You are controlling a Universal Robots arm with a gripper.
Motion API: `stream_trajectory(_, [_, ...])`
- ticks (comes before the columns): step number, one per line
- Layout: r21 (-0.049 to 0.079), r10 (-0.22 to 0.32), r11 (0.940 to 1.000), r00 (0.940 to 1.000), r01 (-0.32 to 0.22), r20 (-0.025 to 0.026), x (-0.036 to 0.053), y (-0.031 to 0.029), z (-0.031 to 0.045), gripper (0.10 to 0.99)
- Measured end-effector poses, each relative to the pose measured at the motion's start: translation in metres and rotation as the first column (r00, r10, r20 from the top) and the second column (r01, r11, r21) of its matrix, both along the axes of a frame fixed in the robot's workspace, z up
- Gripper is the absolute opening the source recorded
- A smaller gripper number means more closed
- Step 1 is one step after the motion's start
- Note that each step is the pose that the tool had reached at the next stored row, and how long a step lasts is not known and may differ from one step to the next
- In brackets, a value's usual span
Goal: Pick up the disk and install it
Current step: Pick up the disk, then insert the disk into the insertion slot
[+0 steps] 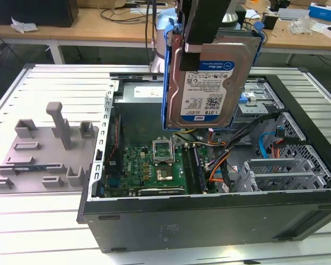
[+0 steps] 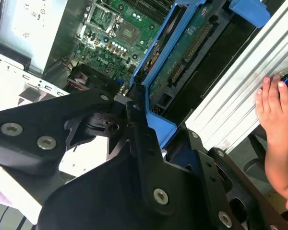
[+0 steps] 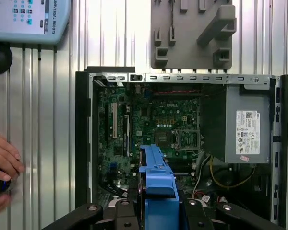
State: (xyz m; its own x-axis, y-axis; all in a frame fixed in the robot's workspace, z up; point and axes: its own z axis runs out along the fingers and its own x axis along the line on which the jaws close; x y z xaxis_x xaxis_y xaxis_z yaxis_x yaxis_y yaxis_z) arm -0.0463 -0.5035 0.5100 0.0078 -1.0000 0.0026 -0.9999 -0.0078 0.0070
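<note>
The disk [image 1: 209, 83], a silver hard drive with a blue-and-white label in a blue carrier frame, hangs upright above the open computer case [image 1: 209, 215]. My gripper [image 1: 207, 41] is shut on its upper edge. In the second wrist view the black fingers [image 2: 139, 139] clamp the blue frame [image 2: 158, 76], with the drive seen edge-on. In the first wrist view the frame's blue edge [image 3: 156, 187] points down at the motherboard [image 3: 149, 129] inside the case.
A silver drive cage [image 1: 265, 171] and cables fill the case's end at the exterior view's right. The grey power supply box [image 3: 247, 124] sits in one corner. A grey fixture plate [image 1: 44, 149] lies beside the case. A person's hand [image 2: 276, 115] rests on the ribbed table.
</note>
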Motion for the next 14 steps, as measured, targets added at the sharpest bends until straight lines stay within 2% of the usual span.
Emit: stream_trajectory(14, [0.000,0.000,1.0000,1.0000,0.000,0.0000,0.0003,0.0000,-0.0001,0.369])
